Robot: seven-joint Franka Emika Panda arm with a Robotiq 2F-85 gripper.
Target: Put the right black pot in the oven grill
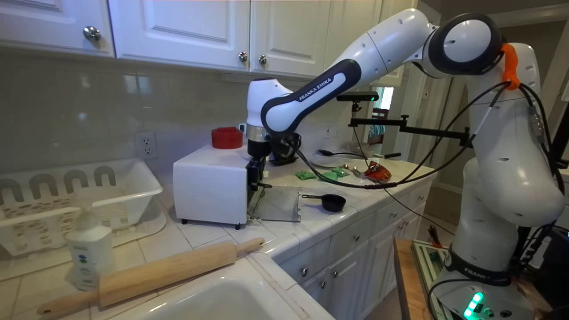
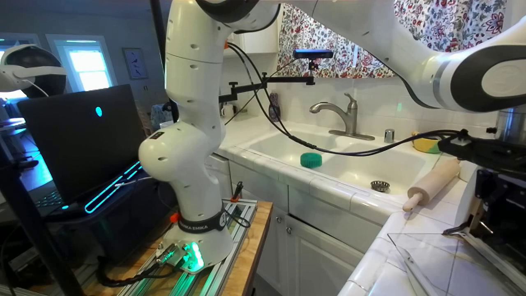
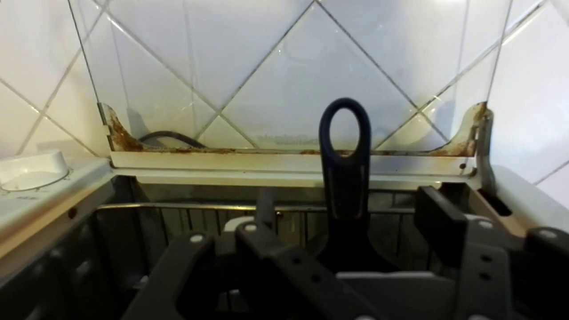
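Hand [image 3: 351,211] low in the wrist view, two fingers [image 3: 441,224] spread wide, clasping nothing, one handle [image 3: 346,189] between them, its black pot [image 3: 350,251] partly hidden in the oven grill [image 1: 211,191]! One lowered glass door [image 1: 279,203] in front, then a second pot [image 1: 333,203], right of centre in an exterior view; lower left, one rolling pin [image 1: 169,273].

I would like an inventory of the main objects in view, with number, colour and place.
Oven grill: 1, white, on counter, door open
Pot handle: 1, black, protruding from oven grill
Small saucepan: 1, black, on counter, beside door
Round container: 1, red, atop oven grill
Dish rack: 1, white, beside oven grill
Bottle: 1, white, near dish rack
Sink: 1, white, in counter
Rolling pin: 1, tan, beside sink
Faucet: 1, grey, behind sink
Laptop: 1, black, beside arm
Arm: 1, mostly white, over counter
Gripper: 1, black, open, at oven grill
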